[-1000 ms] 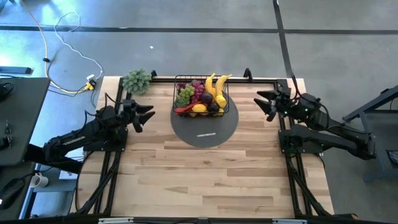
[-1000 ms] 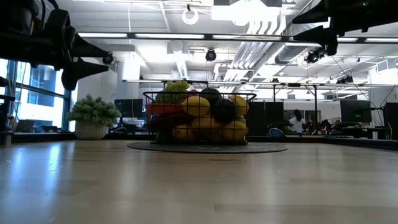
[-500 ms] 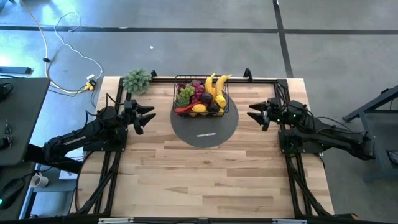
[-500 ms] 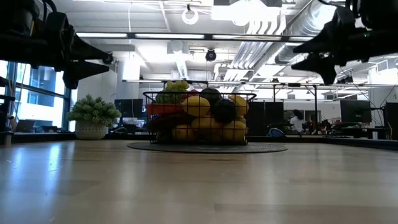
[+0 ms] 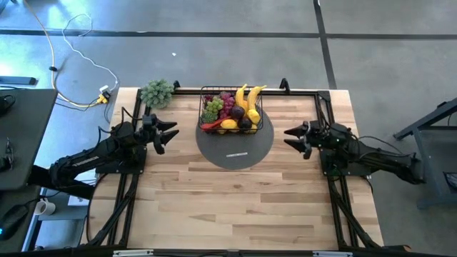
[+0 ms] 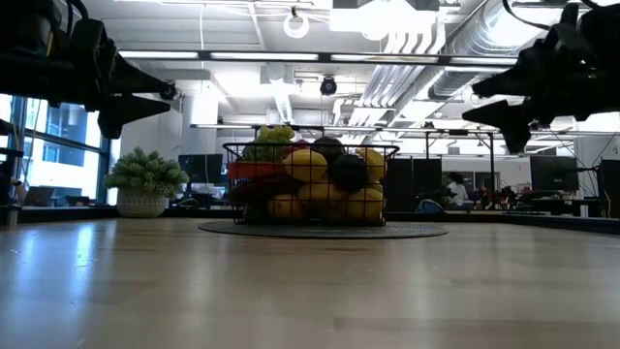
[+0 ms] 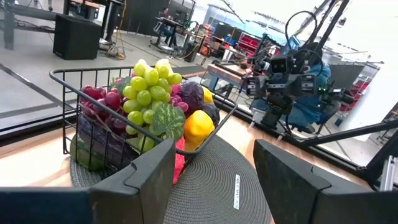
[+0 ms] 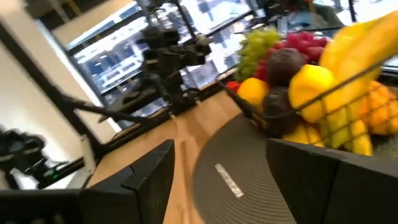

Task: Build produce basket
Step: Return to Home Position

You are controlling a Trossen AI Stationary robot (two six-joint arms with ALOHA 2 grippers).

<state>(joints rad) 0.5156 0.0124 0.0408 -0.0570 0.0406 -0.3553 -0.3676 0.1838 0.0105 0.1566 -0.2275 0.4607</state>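
The black wire basket (image 5: 230, 111) sits at the far middle of the table (image 5: 235, 207), on a flat grey disc (image 5: 235, 151). It is heaped with produce (image 5: 239, 107): bananas, grapes, lemons, a plum. The right gripper (image 5: 289, 137), jaws wide and empty, has swung from the far right corner to a lower spot just off the disc's right edge. The left gripper (image 5: 171, 130), also wide and empty, stays left of the basket. Filling looks finished, and the right arm appears to be retiring.

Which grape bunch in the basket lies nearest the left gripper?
The green grapes, on the basket's side facing the left gripper; the red grapes lie farther in.
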